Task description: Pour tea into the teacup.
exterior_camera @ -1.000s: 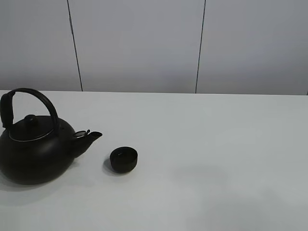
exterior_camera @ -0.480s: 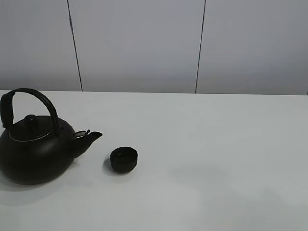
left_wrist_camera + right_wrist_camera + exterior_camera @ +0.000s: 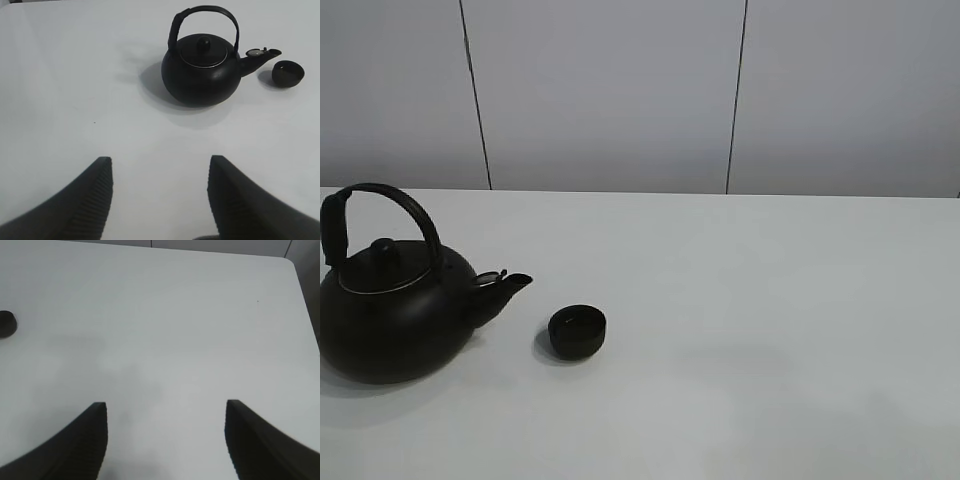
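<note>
A big round black teapot (image 3: 392,310) with an arched handle stands at the left of the white table, spout toward the right. The small black teacup (image 3: 577,331) stands just right of the spout tip, upright. In the left wrist view the teapot (image 3: 202,67) and the teacup (image 3: 288,73) lie well ahead of my left gripper (image 3: 159,167), which is open and empty. My right gripper (image 3: 166,412) is open and empty over bare table; the teacup (image 3: 7,324) shows at that view's edge. Neither gripper shows in the exterior high view.
The white table (image 3: 770,300) runs back to a grey panelled wall (image 3: 620,90). In the right wrist view the table's rounded corner (image 3: 289,262) and side edge show.
</note>
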`<action>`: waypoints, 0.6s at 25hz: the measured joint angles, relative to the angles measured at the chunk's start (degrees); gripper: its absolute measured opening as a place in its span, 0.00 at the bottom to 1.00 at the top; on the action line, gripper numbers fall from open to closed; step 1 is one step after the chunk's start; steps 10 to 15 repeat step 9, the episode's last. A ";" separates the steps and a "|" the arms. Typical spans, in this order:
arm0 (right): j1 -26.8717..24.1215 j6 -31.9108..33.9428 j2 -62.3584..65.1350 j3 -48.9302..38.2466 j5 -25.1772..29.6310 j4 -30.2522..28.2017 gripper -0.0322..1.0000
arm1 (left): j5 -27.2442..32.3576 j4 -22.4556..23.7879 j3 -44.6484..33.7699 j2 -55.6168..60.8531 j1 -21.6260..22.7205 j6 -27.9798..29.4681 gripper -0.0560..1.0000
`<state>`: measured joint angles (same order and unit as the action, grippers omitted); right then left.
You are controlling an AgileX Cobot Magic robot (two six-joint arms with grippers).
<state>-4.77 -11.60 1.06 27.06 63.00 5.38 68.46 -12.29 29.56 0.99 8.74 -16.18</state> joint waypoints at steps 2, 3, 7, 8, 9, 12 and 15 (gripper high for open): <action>0.00 0.00 0.00 0.00 -0.06 0.00 0.48 | -1.26 0.55 -1.10 0.00 -0.82 0.06 0.45; 0.00 0.00 0.00 0.00 -0.05 0.00 0.48 | -1.81 0.62 -1.40 0.00 -0.94 0.33 0.45; 0.00 0.00 0.00 0.00 -0.05 0.00 0.48 | -2.56 2.26 -1.58 0.00 -1.11 2.78 0.45; 0.00 0.00 0.00 0.00 -0.05 0.00 0.48 | -2.60 2.75 -1.58 0.00 -1.28 3.46 0.45; 0.00 0.00 0.00 0.00 -0.05 0.00 0.48 | -2.74 3.04 -1.58 0.00 -1.47 3.97 0.45; 0.00 0.00 0.00 0.00 -0.05 0.00 0.48 | -2.74 3.04 -1.58 0.00 -1.47 3.97 0.45; 0.00 0.00 0.00 0.00 -0.05 0.00 0.48 | -2.74 3.04 -1.58 0.00 -1.47 3.97 0.45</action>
